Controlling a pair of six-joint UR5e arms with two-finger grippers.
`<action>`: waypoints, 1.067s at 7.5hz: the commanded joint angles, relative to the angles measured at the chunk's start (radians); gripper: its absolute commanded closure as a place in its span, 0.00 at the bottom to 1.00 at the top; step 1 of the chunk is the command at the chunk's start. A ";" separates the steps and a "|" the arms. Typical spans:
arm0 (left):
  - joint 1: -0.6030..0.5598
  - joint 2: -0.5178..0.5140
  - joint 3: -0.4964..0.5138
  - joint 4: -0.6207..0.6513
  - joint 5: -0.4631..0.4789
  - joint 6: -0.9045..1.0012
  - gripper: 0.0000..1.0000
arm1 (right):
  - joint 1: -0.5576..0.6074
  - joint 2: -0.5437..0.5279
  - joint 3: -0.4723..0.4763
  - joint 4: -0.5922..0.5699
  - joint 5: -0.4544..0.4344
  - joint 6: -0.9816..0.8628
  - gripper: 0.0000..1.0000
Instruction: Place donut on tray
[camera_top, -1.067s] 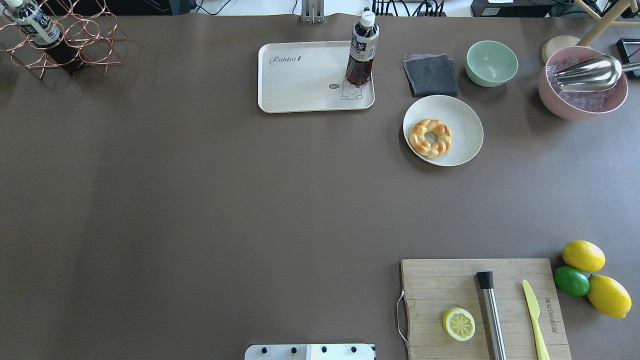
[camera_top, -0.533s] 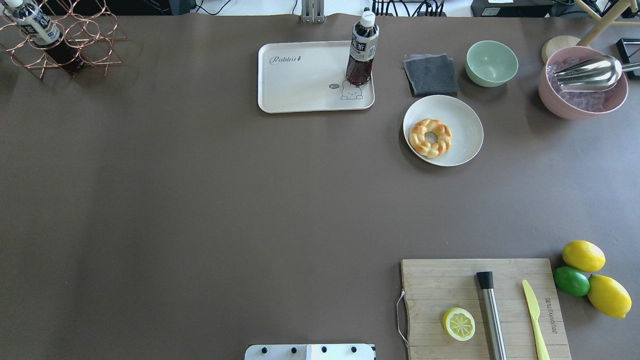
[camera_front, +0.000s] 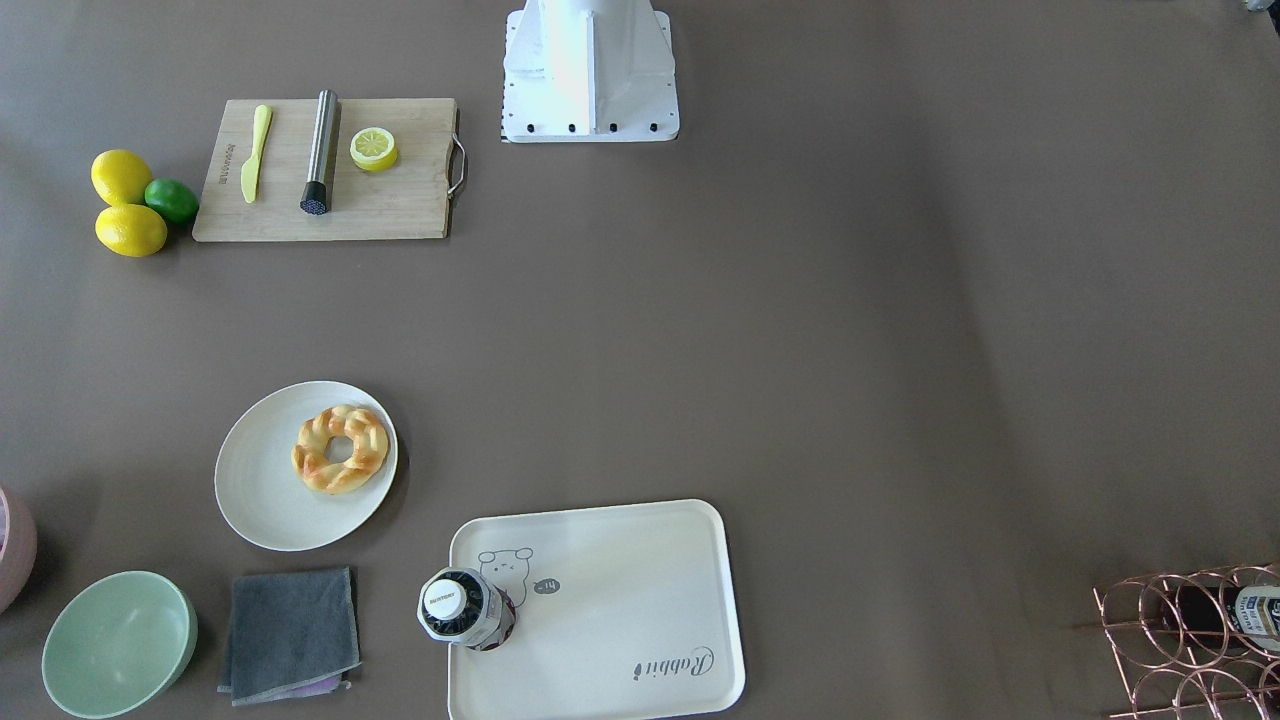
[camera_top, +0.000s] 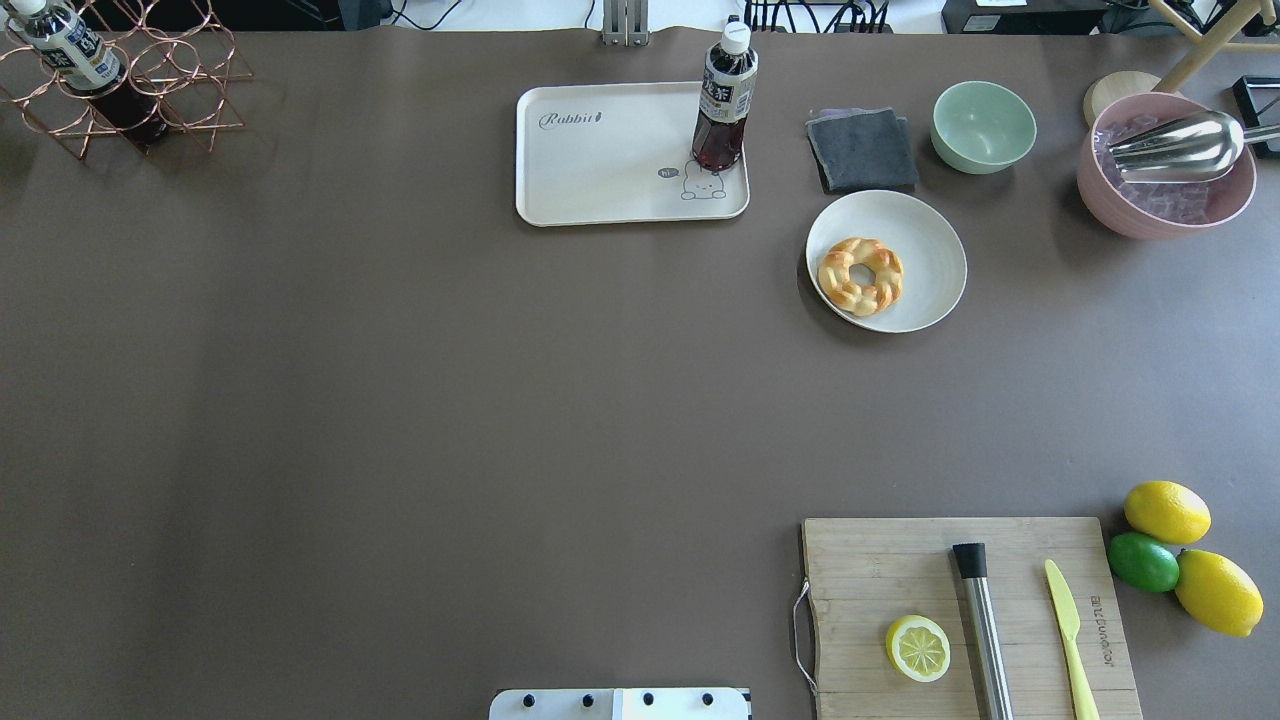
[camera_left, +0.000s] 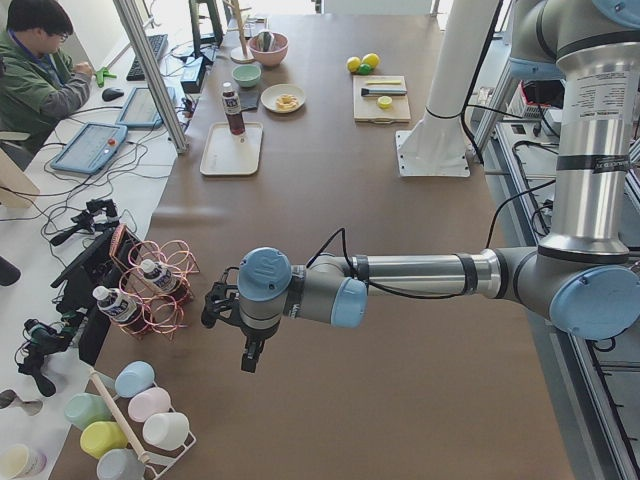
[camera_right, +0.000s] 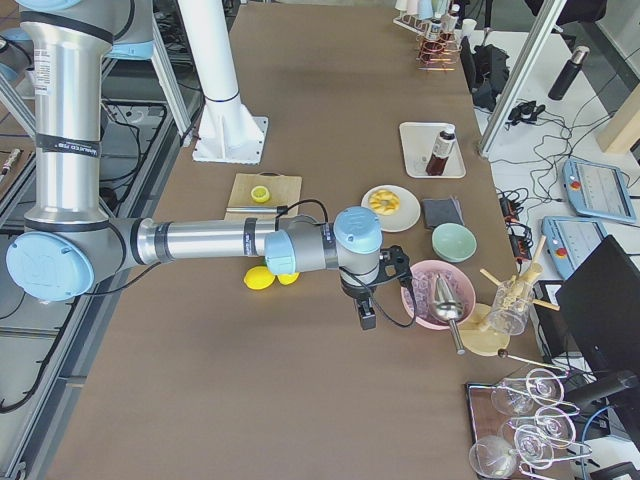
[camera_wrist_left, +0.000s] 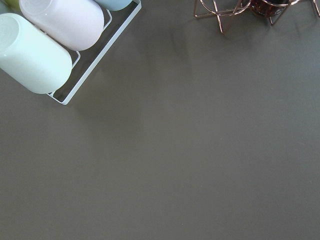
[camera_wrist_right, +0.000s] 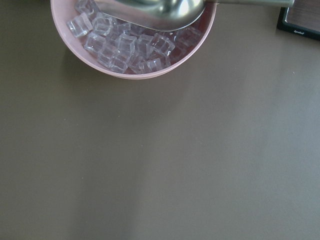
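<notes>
The golden-brown braided donut (camera_top: 860, 276) lies on a round off-white plate (camera_top: 930, 225), right of the cream-white tray (camera_top: 600, 170). The donut (camera_front: 340, 449) and the tray (camera_front: 620, 610) also show in the front-facing view. A dark tea bottle (camera_top: 725, 100) stands on the tray's corner by the bear drawing. My left gripper (camera_left: 247, 362) shows only in the exterior left view, far from the tray, near the copper rack. My right gripper (camera_right: 366, 318) shows only in the exterior right view, beside the pink bowl. Both are open.
A wooden cutting board (camera_top: 900, 570) holds a lemon half (camera_top: 917, 648), a steel muddler and a yellow knife; lemons and a lime lie beside it. A grey cloth (camera_top: 862, 148), a green bowl (camera_top: 983, 126) and a pink bowl of ice (camera_top: 1165, 195) stand behind the plate. A copper rack (camera_top: 130, 75) stands far left.
</notes>
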 joint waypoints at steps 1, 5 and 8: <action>0.017 -0.020 -0.002 -0.091 0.001 0.000 0.02 | -0.069 0.023 -0.002 0.013 0.002 0.004 0.00; 0.158 -0.032 0.011 -0.153 0.001 -0.053 0.00 | -0.308 0.106 0.007 0.105 -0.018 0.361 0.00; 0.204 -0.113 0.003 -0.224 -0.002 -0.327 0.01 | -0.560 0.241 -0.037 0.231 -0.160 0.761 0.00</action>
